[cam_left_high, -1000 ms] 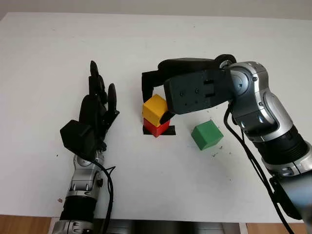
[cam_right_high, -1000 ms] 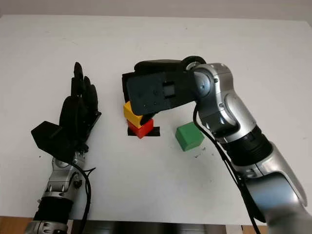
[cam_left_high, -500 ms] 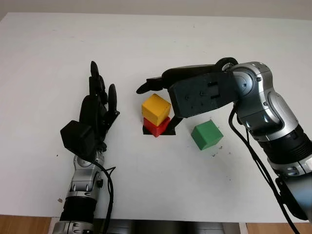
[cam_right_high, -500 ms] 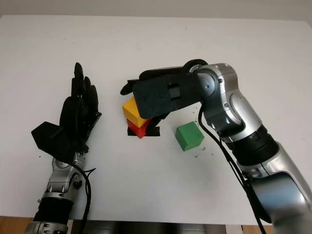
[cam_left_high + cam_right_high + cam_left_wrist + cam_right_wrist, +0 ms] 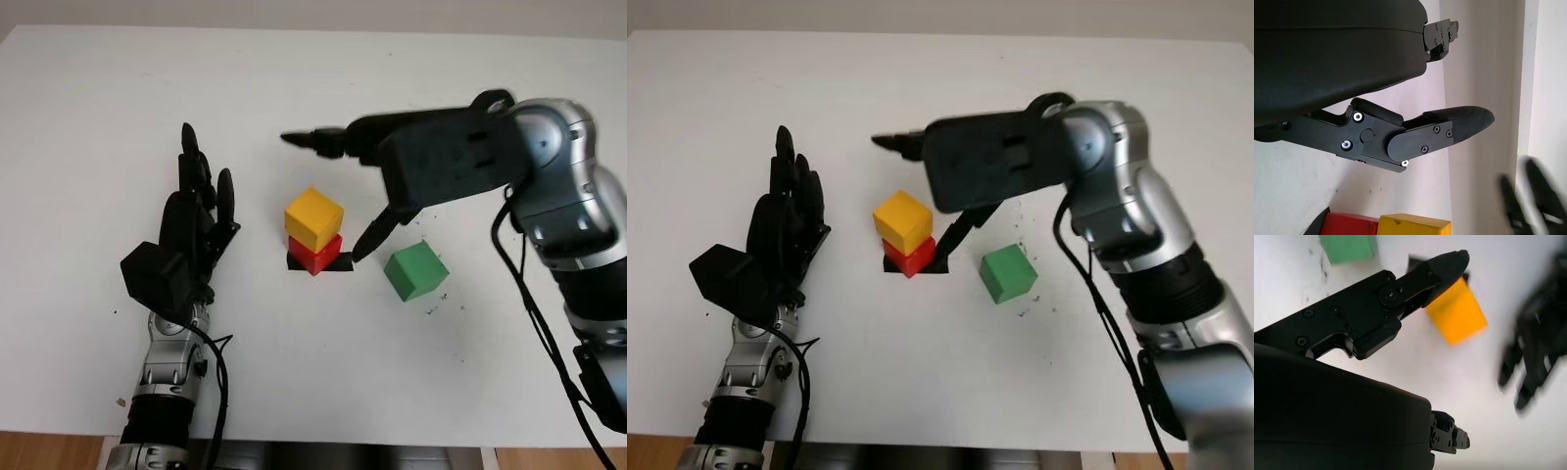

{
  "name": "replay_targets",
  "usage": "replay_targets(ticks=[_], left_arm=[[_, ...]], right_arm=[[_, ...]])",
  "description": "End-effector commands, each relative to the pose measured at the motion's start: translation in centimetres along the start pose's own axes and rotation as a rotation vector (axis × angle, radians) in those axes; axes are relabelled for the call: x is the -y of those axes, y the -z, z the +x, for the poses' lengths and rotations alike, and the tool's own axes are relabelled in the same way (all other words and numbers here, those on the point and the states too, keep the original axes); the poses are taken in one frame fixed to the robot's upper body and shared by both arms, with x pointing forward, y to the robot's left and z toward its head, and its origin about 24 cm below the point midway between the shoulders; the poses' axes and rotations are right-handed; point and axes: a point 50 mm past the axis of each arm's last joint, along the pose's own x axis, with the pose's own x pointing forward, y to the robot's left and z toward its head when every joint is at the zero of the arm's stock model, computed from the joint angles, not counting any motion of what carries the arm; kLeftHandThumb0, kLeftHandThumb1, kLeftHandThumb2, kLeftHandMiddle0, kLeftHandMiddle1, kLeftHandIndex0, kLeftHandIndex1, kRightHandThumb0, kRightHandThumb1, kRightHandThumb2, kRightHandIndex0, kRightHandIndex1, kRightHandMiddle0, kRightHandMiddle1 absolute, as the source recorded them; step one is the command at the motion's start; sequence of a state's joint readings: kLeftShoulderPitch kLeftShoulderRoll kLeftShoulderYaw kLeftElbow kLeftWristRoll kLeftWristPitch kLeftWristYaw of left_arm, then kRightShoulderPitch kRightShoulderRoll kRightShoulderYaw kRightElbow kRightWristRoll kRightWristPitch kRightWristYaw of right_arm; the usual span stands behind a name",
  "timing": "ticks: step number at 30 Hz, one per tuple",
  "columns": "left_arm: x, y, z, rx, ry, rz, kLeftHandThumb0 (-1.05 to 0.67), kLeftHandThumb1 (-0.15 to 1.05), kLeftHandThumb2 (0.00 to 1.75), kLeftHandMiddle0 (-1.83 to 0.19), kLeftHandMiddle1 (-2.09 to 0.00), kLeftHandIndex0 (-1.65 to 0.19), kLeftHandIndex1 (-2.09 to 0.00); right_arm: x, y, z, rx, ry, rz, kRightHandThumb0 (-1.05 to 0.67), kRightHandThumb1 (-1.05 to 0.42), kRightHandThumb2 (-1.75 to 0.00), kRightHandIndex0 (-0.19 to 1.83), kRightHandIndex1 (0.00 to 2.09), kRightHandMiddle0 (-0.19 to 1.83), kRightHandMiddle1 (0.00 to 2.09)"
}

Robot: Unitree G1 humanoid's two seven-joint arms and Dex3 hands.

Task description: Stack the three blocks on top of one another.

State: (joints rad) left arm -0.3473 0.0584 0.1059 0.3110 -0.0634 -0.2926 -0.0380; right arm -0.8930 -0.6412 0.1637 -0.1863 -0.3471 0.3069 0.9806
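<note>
White table (image 5: 118,88). Yellow block (image 5: 314,217) seated on red block (image 5: 314,257), slightly turned against it and overhanging on one side; red block sitting on a black mark (image 5: 339,263) near table centre. Green block (image 5: 415,271) flat on the table to the right of the pair, near but apart, touching neither. A few dark specks (image 5: 431,310) just in front of it.

Right hand (image 5: 411,166) raised over the area behind and to the right of the stack, holding nothing, fingers uncurled. One finger (image 5: 318,138) reaching out level behind the yellow block, clear of it. Thumb (image 5: 370,234) angled down, tip close to the right side of the stack and the black mark; contact cannot be told. In the right wrist view, yellow block (image 5: 1456,314) just past the thumb tip, green block (image 5: 1347,246) off at the edge.

Left hand (image 5: 191,235) parked left of the stack, well apart from it, open, fingers pointing away from the robot. In the left wrist view, corners of the red (image 5: 1349,226) and yellow (image 5: 1415,226) blocks beyond one finger (image 5: 1449,128).
</note>
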Motion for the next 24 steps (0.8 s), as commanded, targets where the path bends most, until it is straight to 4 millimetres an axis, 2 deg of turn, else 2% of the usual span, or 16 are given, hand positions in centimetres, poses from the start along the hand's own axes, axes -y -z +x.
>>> replay_targets(ticks=[1, 6, 8, 13, 18, 24], left_arm=[[-0.7, 1.7, -1.4, -0.074, -0.019, 0.003, -0.69, 1.05, 0.67, 0.19, 0.0, 0.19, 0.0], [-1.5, 1.6, -1.4, -0.072, -0.036, -0.01, -0.67, 1.05, 0.67, 0.19, 0.0, 0.19, 0.0], [-1.8, 1.5, -1.3, -0.069, -0.036, -0.002, -0.68, 1.05, 0.67, 0.19, 0.0, 0.19, 0.0], [-2.5, 1.2, -0.7, -0.062, -0.029, 0.019, -0.7, 1.05, 0.67, 0.19, 0.0, 0.19, 0.0], [-2.9, 0.8, -0.1, -0.057, -0.023, 0.024, -0.7, 1.05, 0.67, 0.19, 0.0, 0.19, 0.0], [-3.3, 0.4, 0.3, -0.042, -0.01, 0.037, -0.68, 1.05, 0.68, 0.19, 0.0, 0.19, 0.0]], right_arm=[[0.5, 0.8, -1.6, -0.022, 0.079, 0.024, -0.75, -0.86, -0.07, -0.06, 0.07, 0.01, 0.11], [0.7, 2.7, -4.6, -0.118, 0.217, 0.076, -0.77, -0.88, -0.06, -0.01, 0.09, 0.09, 0.13], [0.5, 3.5, -5.6, -0.139, 0.237, 0.104, -0.73, -0.87, -0.06, -0.04, 0.07, 0.09, 0.12], [-1.5, 5.3, -7.8, -0.184, 0.247, 0.077, -0.74, -0.89, -0.06, 0.0, 0.08, 0.12, 0.12], [-3.9, 5.6, -8.2, -0.201, 0.217, 0.019, -0.73, -0.89, -0.06, -0.03, 0.05, 0.13, 0.1], [-6.9, 5.5, -7.0, -0.234, 0.133, -0.038, -0.74, -0.88, -0.05, -0.04, 0.05, 0.14, 0.1]])
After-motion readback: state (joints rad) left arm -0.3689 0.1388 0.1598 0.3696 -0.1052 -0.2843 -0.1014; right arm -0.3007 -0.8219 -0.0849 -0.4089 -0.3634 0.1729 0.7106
